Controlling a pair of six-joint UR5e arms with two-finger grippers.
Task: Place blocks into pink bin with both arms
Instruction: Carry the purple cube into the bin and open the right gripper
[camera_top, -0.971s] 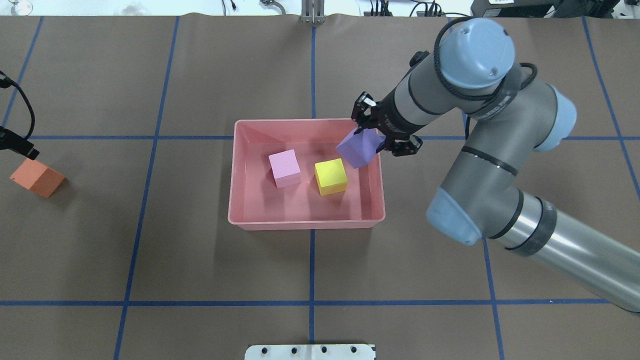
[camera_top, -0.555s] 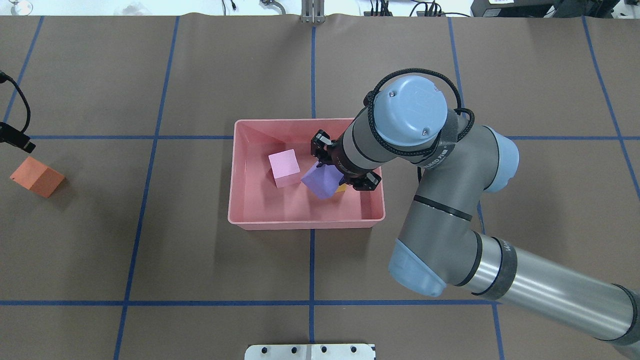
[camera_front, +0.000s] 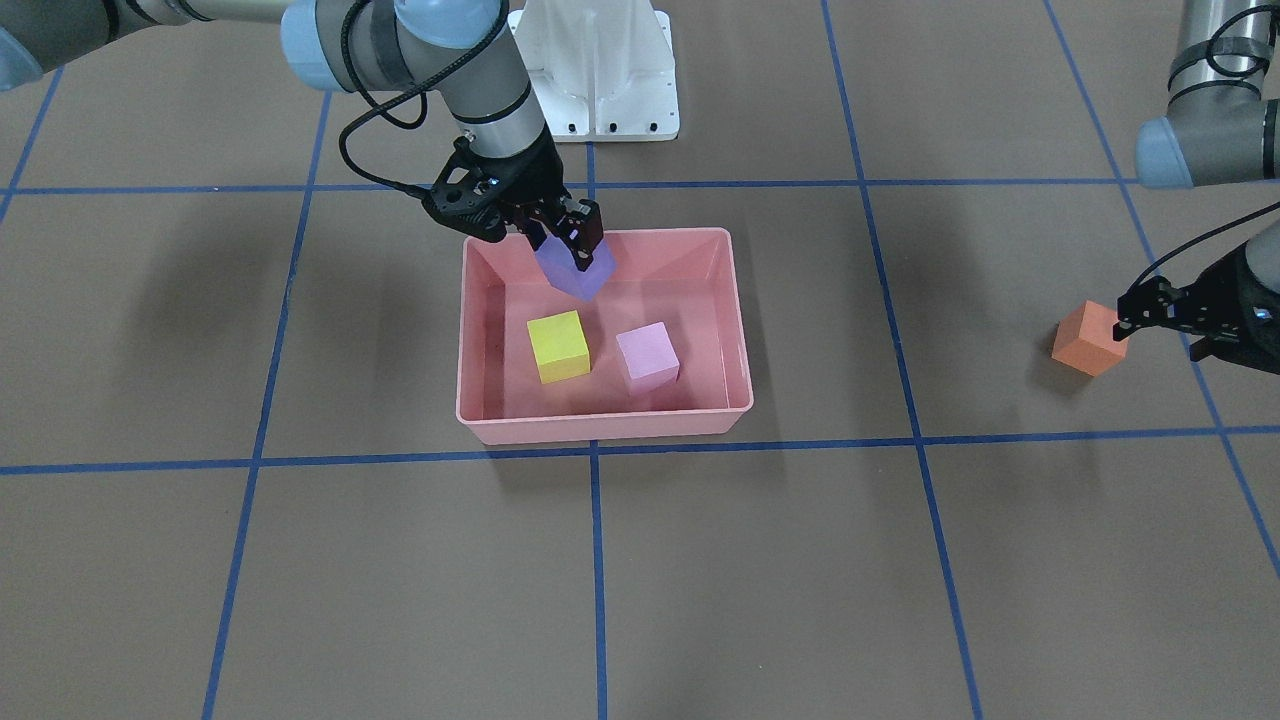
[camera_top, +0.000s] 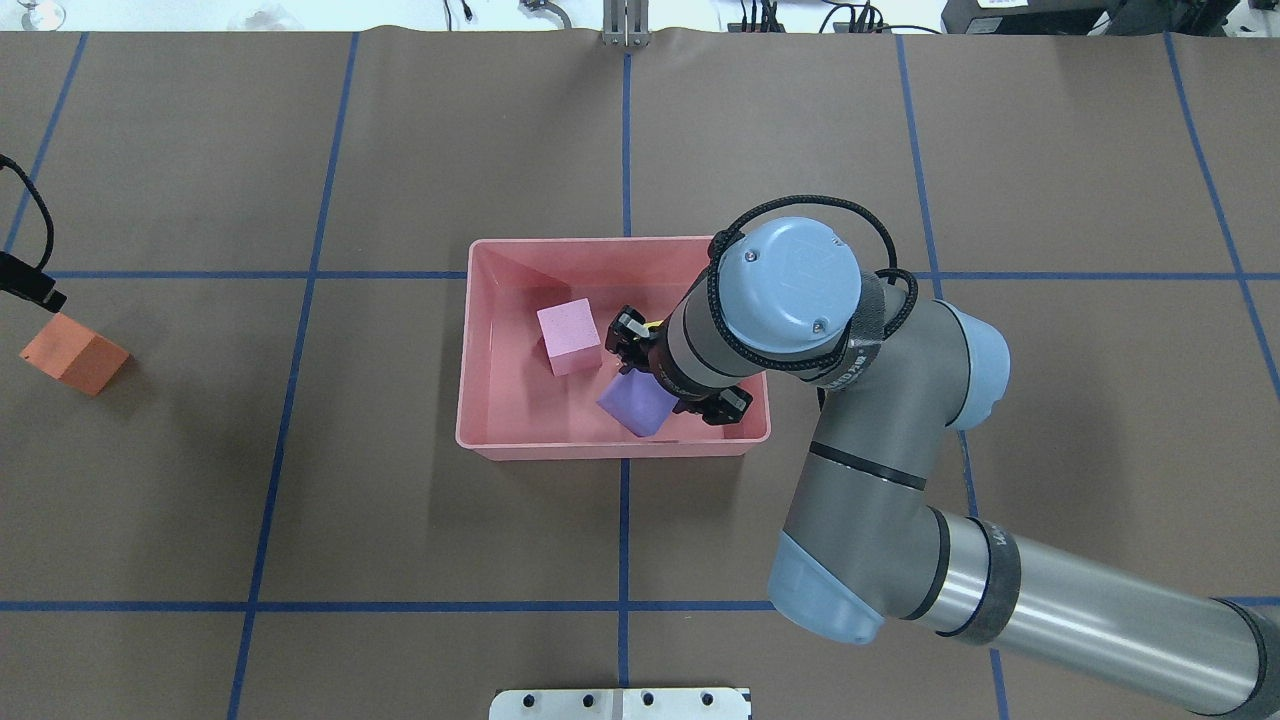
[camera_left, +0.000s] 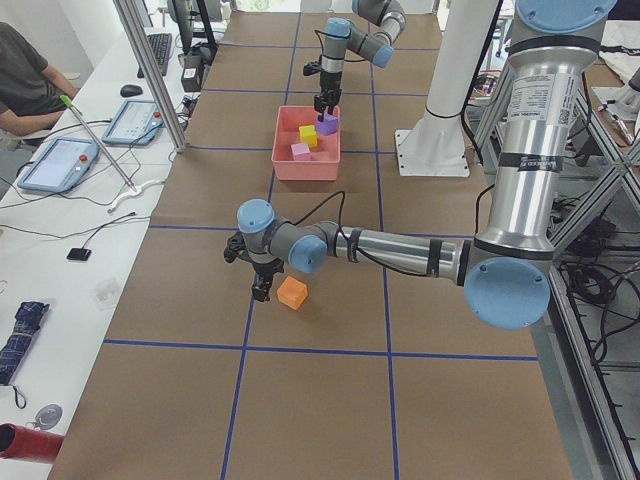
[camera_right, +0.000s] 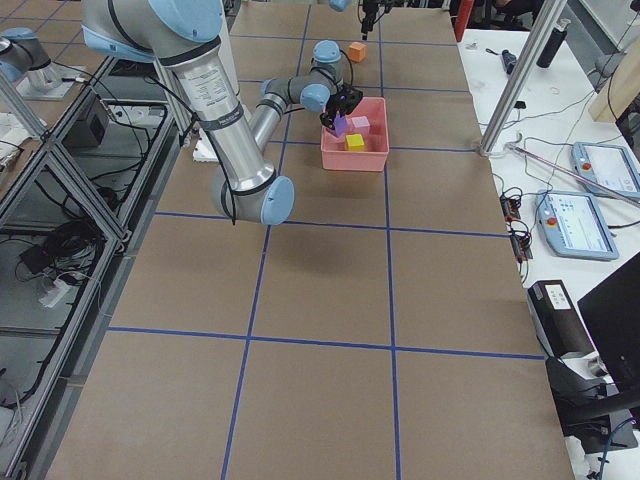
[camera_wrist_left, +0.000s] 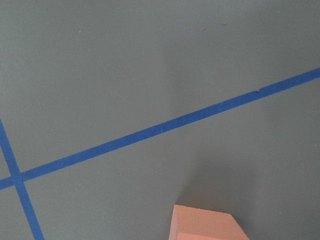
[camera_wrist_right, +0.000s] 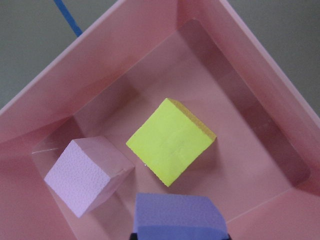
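Note:
The pink bin (camera_front: 600, 427) sits mid-table and holds the yellow block (camera_front: 558, 346) and the pale pink-lilac block (camera_front: 648, 356). My right gripper (camera_front: 568, 250) is opening to let go of the purple block (camera_front: 580, 274), tilted inside the bin, just above the floor beside the yellow block. The right wrist view shows the purple block (camera_wrist_right: 180, 215) at the bottom edge, above the yellow block (camera_wrist_right: 170, 140) and the pink-lilac block (camera_wrist_right: 87, 175). From overhead the arm hides most of the yellow block. The orange block (camera_front: 1088, 338) lies on the table far from the bin. My left gripper (camera_front: 1130, 312) is open right beside it, apart from it.
The white pedestal base (camera_front: 600, 70) stands behind the bin. Blue tape lines (camera_top: 300, 300) cross the brown table cover. My right arm's elbow and forearm (camera_top: 900, 480) reach over the table between the base and the bin. In the left side view a person (camera_left: 25, 85) sits at a side desk.
My right gripper carried the purple block from over the bin's far right rim into the bin and lower, toward its near side. My left gripper drew back slightly; the orange block stayed put.

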